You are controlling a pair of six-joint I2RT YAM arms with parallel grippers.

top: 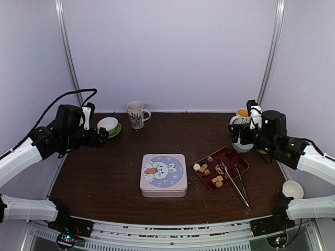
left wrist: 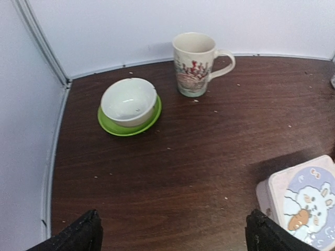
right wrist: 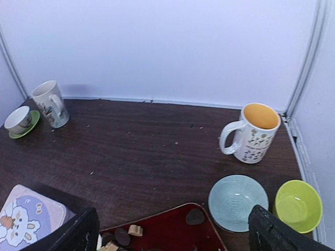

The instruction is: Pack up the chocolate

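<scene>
The chocolate (top: 202, 168) is several small tan, white and dark brown pieces on a dark red tray (top: 230, 155) right of centre. A few pieces (right wrist: 135, 229) show at the bottom of the right wrist view. A square tin (top: 164, 174) with a bunny lid lies closed at the table's centre, and its corner shows in the left wrist view (left wrist: 301, 201). My left gripper (top: 103, 137) is open and empty above the back left of the table, its fingers (left wrist: 84, 235) wide apart. My right gripper (top: 235, 133) is open and empty above the tray's far end, fingers (right wrist: 78, 235) wide apart.
Long metal tongs (top: 236, 184) lie across the tray's near right side. A patterned mug (top: 136, 114) and a white bowl on a green saucer (top: 108, 125) stand back left. An orange-lined mug (right wrist: 255, 133), a pale blue bowl (right wrist: 238, 202) and a lime bowl (right wrist: 298, 205) stand back right. A white bowl (top: 292, 189) sits front right.
</scene>
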